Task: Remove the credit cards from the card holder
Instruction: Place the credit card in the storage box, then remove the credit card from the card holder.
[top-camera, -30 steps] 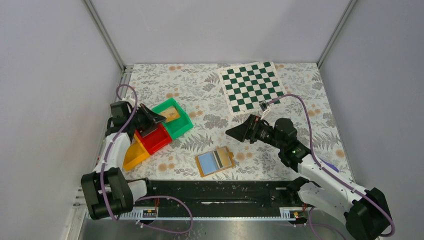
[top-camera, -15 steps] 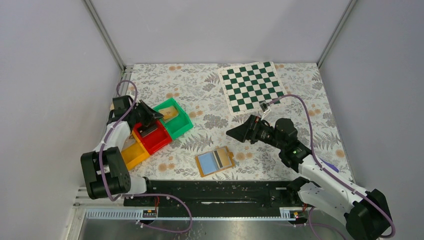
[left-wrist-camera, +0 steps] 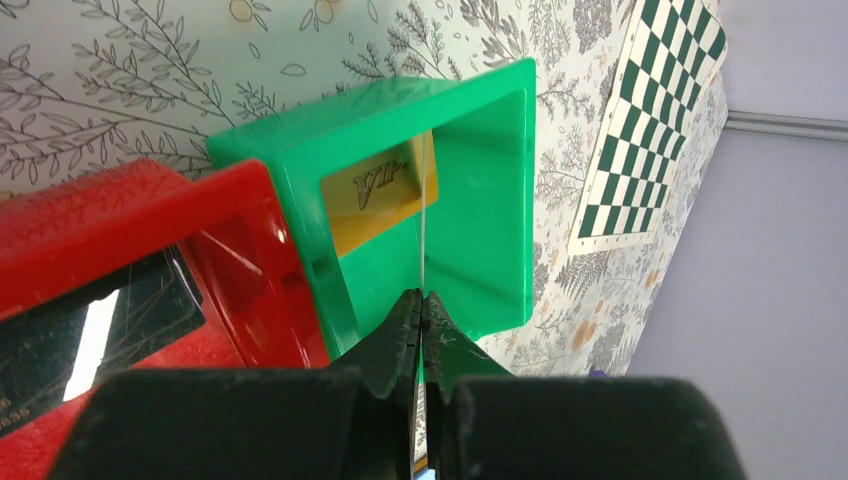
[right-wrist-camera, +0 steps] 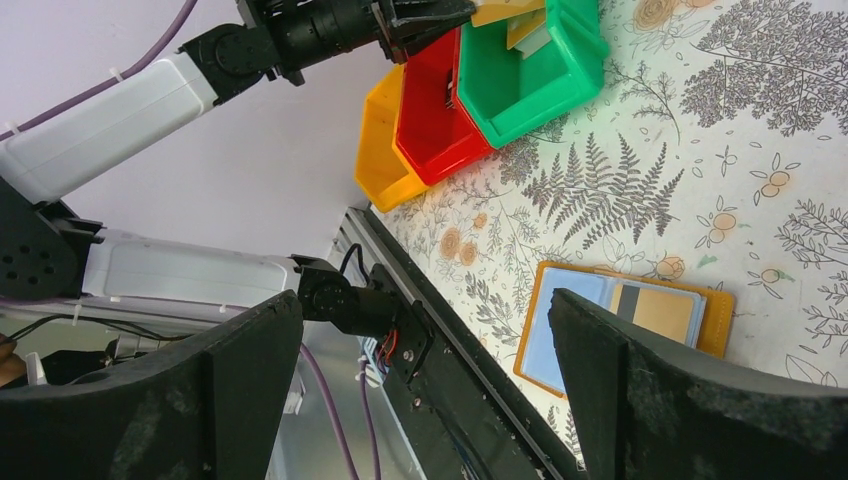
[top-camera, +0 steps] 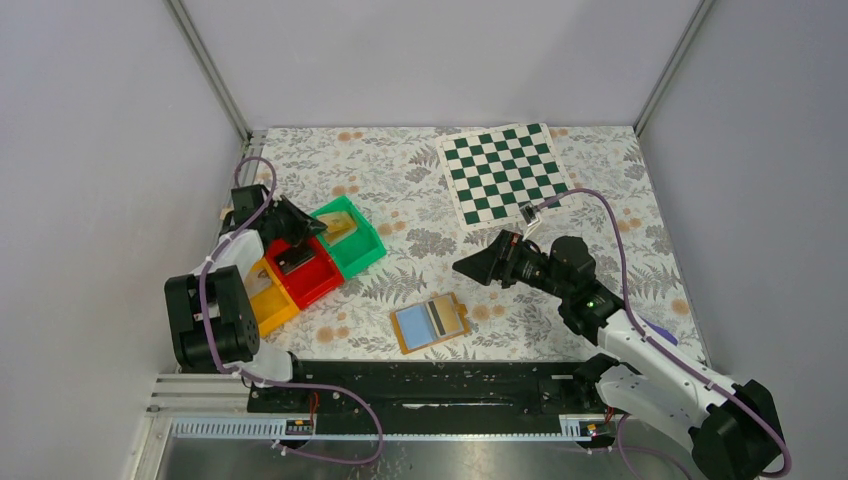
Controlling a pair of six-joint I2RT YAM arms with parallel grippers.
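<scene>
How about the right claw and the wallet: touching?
Apart. The top view shows bare patterned table between the right gripper and the card holder.

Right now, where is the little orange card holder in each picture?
Top external: the card holder lies open, low in the middle.
Left wrist: not in it; the left claw pinches a card edge-on.
Right wrist: low right, framed by the open right claw, partly hidden.
Shared landmark: the green bin, seen in all three.
</scene>
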